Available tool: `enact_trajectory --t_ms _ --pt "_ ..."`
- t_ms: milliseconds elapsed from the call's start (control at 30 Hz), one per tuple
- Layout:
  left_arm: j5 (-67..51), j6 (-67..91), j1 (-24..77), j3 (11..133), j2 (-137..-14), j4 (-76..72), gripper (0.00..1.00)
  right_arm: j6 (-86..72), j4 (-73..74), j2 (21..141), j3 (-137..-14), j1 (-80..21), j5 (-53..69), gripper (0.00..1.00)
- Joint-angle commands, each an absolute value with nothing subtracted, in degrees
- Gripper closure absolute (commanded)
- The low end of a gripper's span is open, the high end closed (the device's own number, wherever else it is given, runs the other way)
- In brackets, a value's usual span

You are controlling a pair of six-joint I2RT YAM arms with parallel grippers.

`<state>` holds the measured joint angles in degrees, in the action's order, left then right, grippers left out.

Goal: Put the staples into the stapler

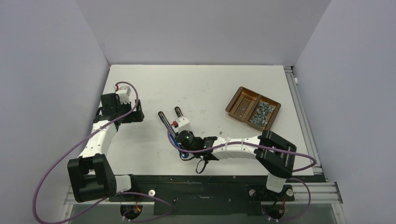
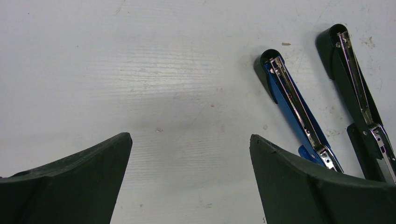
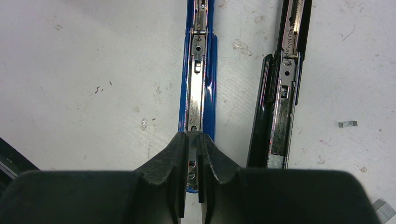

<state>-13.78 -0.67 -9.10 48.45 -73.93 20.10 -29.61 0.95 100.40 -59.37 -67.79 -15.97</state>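
Staples [image 1: 261, 113], small silver-grey strips, lie heaped in the brown tray [image 1: 238, 100], well apart from the right gripper [image 3: 192, 136]. That gripper pinches one staple strip [image 3: 193, 145] over the blue stapler [image 3: 208, 70]'s open channel. The left gripper [image 2: 190, 136] is spread.

Bare table [image 2: 177, 70] lies open along one side of the blue stapler [image 2: 295, 105]; the black stapler [image 2: 356, 79] lies just beside the other; the tray [image 1: 232, 100] sits well apart.
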Motion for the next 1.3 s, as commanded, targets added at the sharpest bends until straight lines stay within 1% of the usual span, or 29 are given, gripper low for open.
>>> enact_trajectory --t_ms 0,1267 --pt "-14.72 -0.53 -9.56 48.94 -72.29 19.03 0.04 -30.36 -0.18 100.43 -60.2 -67.3 -15.78 0.92" --pt "-14.68 -0.79 -9.5 49.75 -71.98 19.45 0.04 -30.37 3.04 102.66 -61.42 -67.31 -15.91 0.92"
